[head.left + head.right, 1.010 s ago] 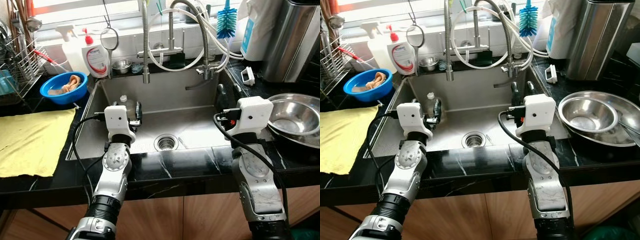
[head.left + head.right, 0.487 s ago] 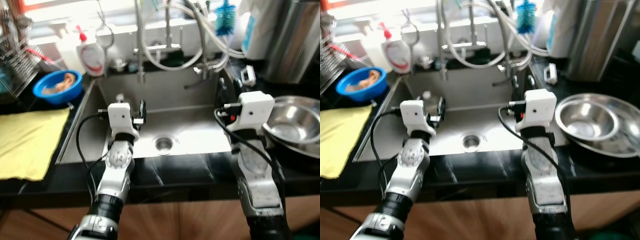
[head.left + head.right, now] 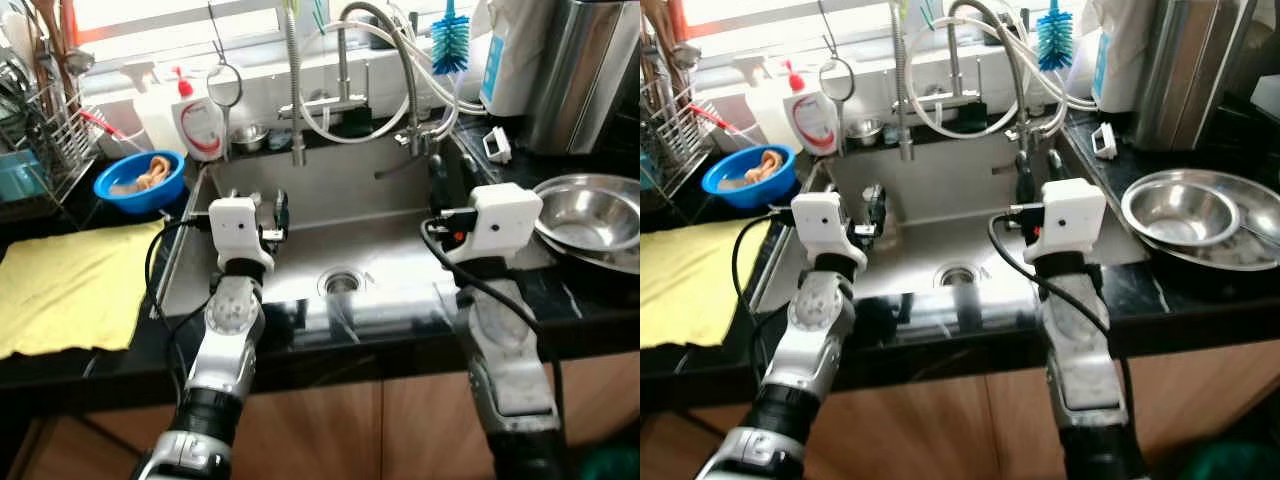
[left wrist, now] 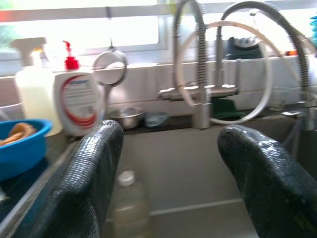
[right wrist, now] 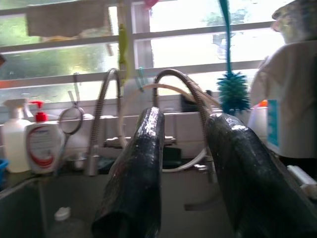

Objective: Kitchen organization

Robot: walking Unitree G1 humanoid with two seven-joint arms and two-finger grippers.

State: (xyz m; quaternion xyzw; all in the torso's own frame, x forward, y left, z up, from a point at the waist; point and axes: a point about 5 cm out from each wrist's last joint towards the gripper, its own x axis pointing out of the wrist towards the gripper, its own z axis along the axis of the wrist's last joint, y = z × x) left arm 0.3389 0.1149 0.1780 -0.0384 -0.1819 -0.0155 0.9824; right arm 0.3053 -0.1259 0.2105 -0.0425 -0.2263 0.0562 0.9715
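A steel sink (image 3: pixel 400 195) lies in the black counter before me. A small clear plastic bottle (image 4: pixel 130 203) with a white cap stands at the sink's back left corner. My left gripper (image 3: pixel 270 208) hangs over the left part of the sink, just short of the bottle. It is open, fingers (image 4: pixel 94 168) wide apart with nothing between them. My right gripper (image 3: pixel 437 175) is over the sink's right side, pointing at the faucets (image 5: pixel 171 99), open and empty. A steel bowl (image 3: pixel 590 215) rests on the counter to the right.
A yellow cloth (image 3: pixel 70 285) covers the left counter. Behind it are a blue bowl (image 3: pixel 140 180), a dish rack (image 3: pixel 30 150), a soap bottle (image 3: pixel 203 125) and a spray bottle (image 3: pixel 155 110). A blue brush (image 3: pixel 450 45) and a steel canister (image 3: pixel 585 70) stand at the back right.
The head view has shifted and blurred in between, so the camera moved. Both grippers stay open over the sink in much the same places.
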